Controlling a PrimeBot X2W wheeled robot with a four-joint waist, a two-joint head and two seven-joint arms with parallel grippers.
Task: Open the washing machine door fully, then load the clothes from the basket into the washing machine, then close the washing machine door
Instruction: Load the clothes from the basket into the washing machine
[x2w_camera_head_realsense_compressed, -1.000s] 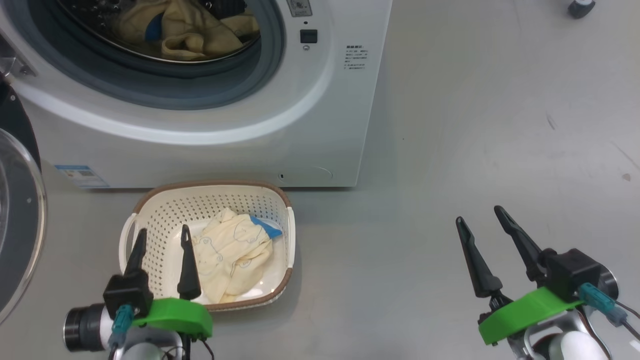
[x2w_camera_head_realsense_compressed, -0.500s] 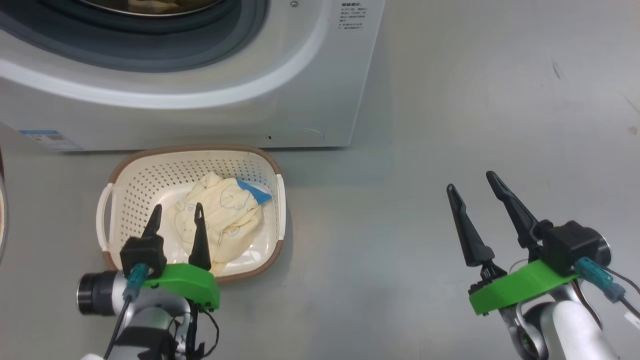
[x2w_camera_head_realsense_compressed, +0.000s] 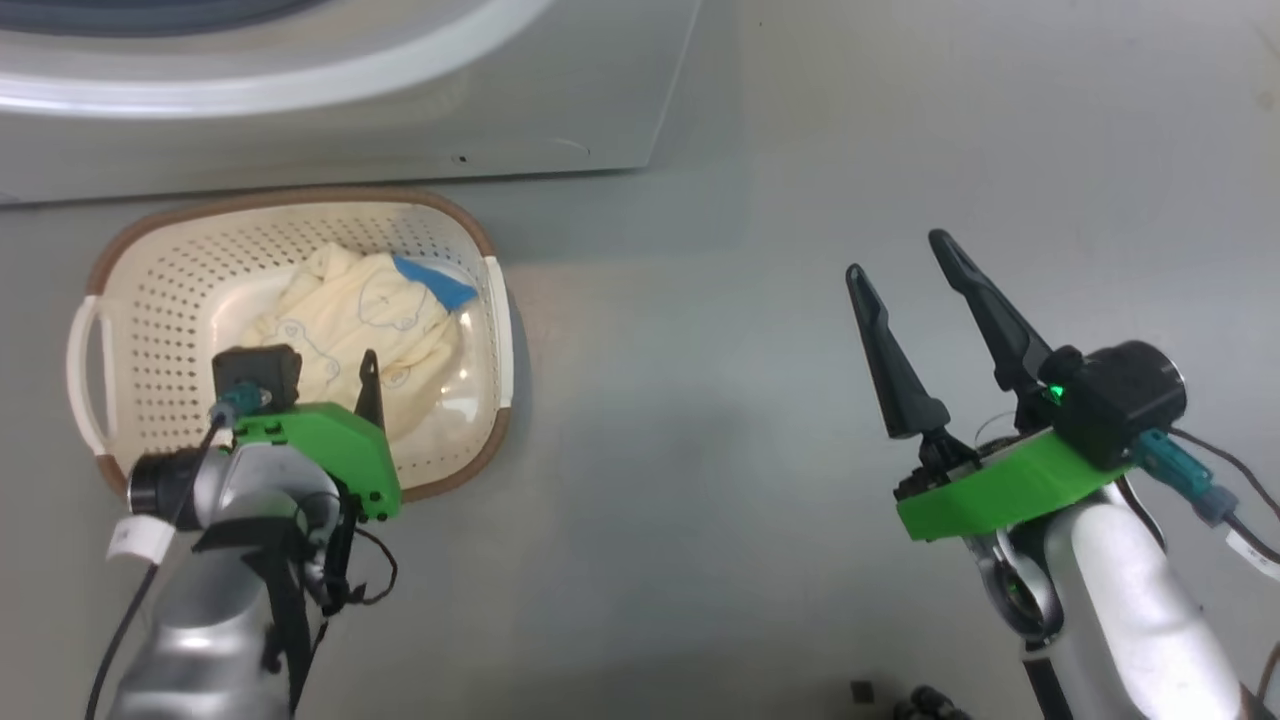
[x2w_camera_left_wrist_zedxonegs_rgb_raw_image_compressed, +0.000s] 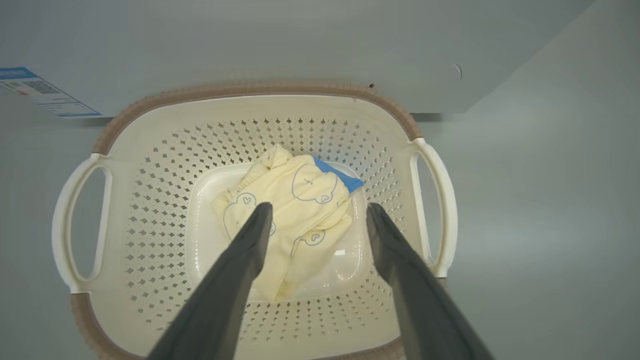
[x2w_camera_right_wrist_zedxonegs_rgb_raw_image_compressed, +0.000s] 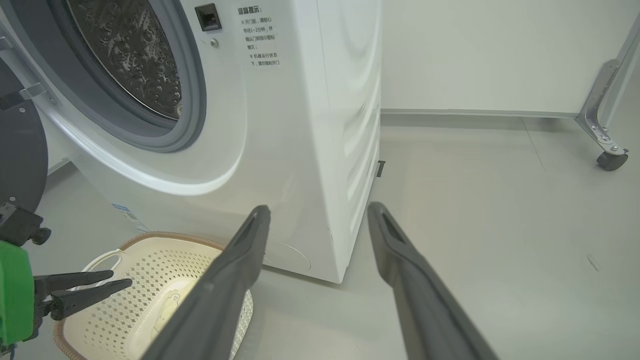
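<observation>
Left wrist view: L gripper (x2w_camera_left_wrist_zedxonegs_rgb_raw_image_compressed: 318, 209) fingers spread wide over clothes (x2w_camera_left_wrist_zedxonegs_rgb_raw_image_compressed: 295, 200) in basket (x2w_camera_left_wrist_zedxonegs_rgb_raw_image_compressed: 250, 107), prob. not touching; R gripper (x2w_camera_head_realsense_compressed: 897, 253) also spread, empty.

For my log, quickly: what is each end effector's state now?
Left end effector: open, above the clothes, holding nothing.
Right end effector: open, empty.

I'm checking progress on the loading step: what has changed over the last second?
The left gripper has moved forward over the basket and tipped down, open fingers poised above the clothes; nothing gripped. The head camera tilted down, so the washing machine only seems to shift. The right gripper stayed open over the floor; the clothes lie unmoved.
</observation>
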